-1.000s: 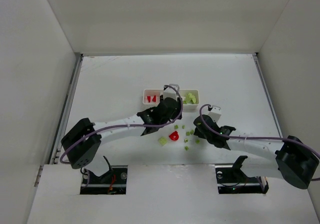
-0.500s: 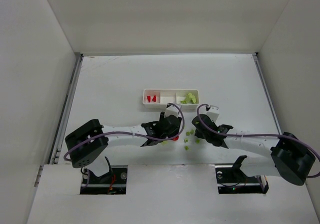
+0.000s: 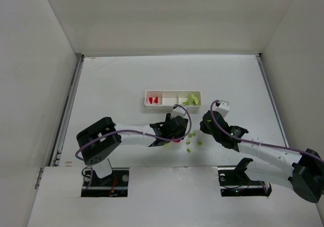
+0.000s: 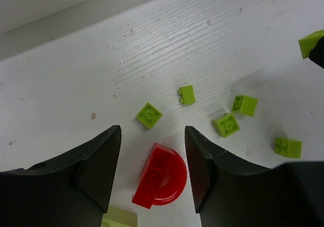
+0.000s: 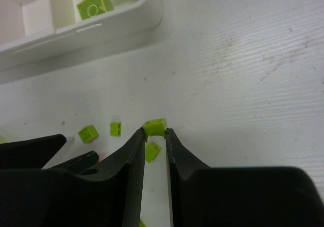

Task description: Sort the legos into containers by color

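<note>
Near the middle of the overhead view, just below the long white tray [image 3: 172,91], both arms reach over a scatter of loose green bricks [image 3: 190,135] on the white surface [image 3: 111,85]. The left gripper [image 4: 152,134] points down at the surface with its jaws spread wide. A red half-round brick [image 4: 161,176] lies in the gap between them, at the lower middle of the left wrist view. Toward the top and right of that view, five of the small green bricks sit apart from one another, and a pale green piece [image 4: 119,218] shows at the bottom edge under the left-hand finger.

The right gripper [image 5: 154,134] has its jaws pressed in on a single green brick [image 5: 154,126], pinched at the very tips. That brick is clear of the surface.

Two red bricks [image 3: 154,100] lie in the tray's left end compartment and a heap of green ones [image 3: 192,99] in its right end compartment. The right wrist view shows that right end at the upper left of the frame, well apart from the pinched brick.
</note>
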`<state>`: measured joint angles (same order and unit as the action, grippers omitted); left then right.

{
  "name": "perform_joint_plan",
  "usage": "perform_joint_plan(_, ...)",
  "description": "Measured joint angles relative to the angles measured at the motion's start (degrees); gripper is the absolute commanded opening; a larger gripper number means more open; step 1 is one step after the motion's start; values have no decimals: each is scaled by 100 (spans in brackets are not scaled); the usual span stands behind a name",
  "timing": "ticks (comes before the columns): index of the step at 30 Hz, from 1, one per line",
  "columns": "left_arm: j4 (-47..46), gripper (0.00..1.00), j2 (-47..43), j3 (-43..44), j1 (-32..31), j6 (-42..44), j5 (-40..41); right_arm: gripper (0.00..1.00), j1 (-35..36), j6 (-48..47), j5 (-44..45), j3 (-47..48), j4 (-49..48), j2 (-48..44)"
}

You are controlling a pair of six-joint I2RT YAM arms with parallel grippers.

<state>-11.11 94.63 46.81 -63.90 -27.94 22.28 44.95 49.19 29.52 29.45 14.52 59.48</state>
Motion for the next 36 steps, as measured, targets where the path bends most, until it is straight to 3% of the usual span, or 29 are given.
perform_joint_plan(9,-111,42,439,146,101,26,39,21,2,-175,2,164,-7,-79)
perform_joint_plan(15,-223,22,575,245,103,42,48,21,2,-289,0,179,-7,-103)
perform_joint_plan(22,-251,18,490,162,205,50,37,21,2,-472,-11,407,-103,-2)
perform_joint_plan(27,-133,18,-339,-289,586,50,39,21,2,-800,-160,957,-367,507)
perform_joint_plan(36,90,19,-2529,-925,1596,-28,68,20,0,-1283,-634,2481,-1139,2358)
